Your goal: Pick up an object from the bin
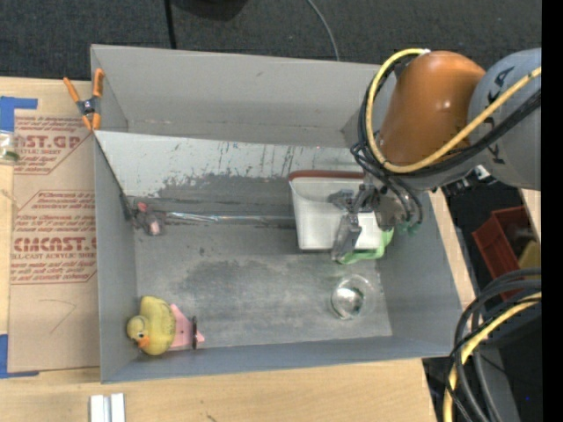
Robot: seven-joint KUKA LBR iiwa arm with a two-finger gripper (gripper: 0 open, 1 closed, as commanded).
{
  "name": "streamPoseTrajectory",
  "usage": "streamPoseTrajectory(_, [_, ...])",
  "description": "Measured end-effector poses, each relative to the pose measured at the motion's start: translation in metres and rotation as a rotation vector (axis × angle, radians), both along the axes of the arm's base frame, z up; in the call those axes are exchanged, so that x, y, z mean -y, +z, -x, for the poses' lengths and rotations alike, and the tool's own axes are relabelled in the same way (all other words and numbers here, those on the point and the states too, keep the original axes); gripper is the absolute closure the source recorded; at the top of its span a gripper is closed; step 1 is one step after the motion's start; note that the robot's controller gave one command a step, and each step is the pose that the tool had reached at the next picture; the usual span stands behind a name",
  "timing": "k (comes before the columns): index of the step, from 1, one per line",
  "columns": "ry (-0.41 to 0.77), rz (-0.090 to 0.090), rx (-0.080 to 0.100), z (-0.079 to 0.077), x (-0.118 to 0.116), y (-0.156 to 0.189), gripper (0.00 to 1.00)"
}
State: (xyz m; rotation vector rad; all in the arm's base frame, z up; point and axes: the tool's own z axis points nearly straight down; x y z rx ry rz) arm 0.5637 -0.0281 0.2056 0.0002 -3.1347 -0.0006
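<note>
Tool [356, 231] is down in the right half of the bin [220, 86], hanging off the orange-covered wrist [424, 104] that comes in from the right. From my feed I can't tell if it's clenched or released; the tip is too cluttered.

It sits over two things that touch each other:
- A small white piece with a bright green edge [373, 250] is just right of and under the tool tip, near the right wall. It looks flat and soft-cornered, with the green running along its near side. I can't tell if the tool actually has it.
- A white square tub [315, 214] is just left of the tool. It has a boxy shape, plain white sides and a reddish strip along its far rim.

Other things I note in the bin:
- A clear round thing [349, 298] lies on the floor, near side of the tool and apart from the tub.
- A yellow rubber duck [151, 326] with a pink bit on its right lies in the near left corner, well apart.
- A thin clear rod [220, 220] lies left to right across the floor with a pinkish left end; its right end reaches the tub.
</note>
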Motion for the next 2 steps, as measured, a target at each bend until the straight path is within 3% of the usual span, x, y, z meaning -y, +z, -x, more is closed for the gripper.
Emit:
streamPoseTrajectory(1, [0.001, 0.000, 0.007, -0.001, 0.000, 0.005, 0.00])
streamPoseTrajectory(2, [0.033, 0.001, 0.010, -0.011, -0.003, 0.184, 1.00])
